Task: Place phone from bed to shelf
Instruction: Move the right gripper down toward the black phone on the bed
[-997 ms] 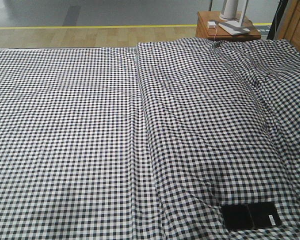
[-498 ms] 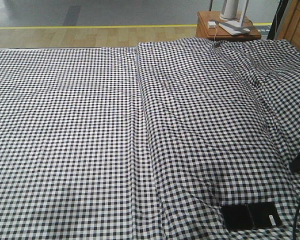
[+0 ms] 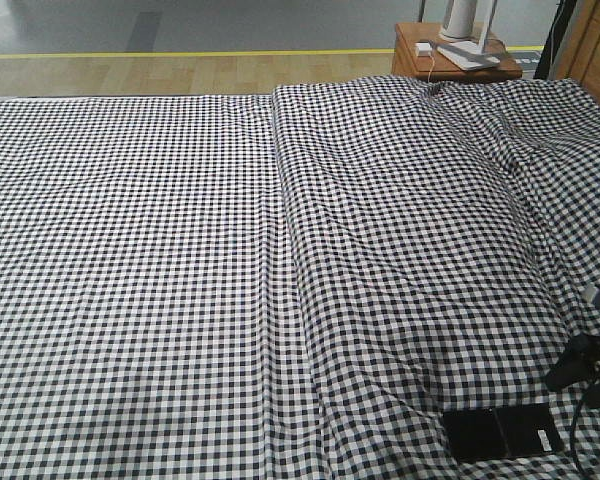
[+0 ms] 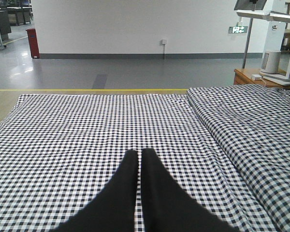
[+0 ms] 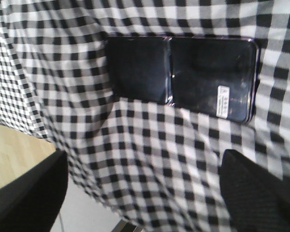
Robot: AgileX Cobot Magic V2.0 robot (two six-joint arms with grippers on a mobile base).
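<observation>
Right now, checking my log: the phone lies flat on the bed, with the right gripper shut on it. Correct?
No. The phone lies flat on the bed, but the right gripper is open, not touching it; the right wrist view shows its fingers spread.

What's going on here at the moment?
The right end effector hangs open above the phone, which lies flat on the checked bed close to its edge, at the lower right of the front view. Nothing grips the phone yet. The left end effector is shut with nothing between its fingers and points out over the other side of the bed.
</observation>
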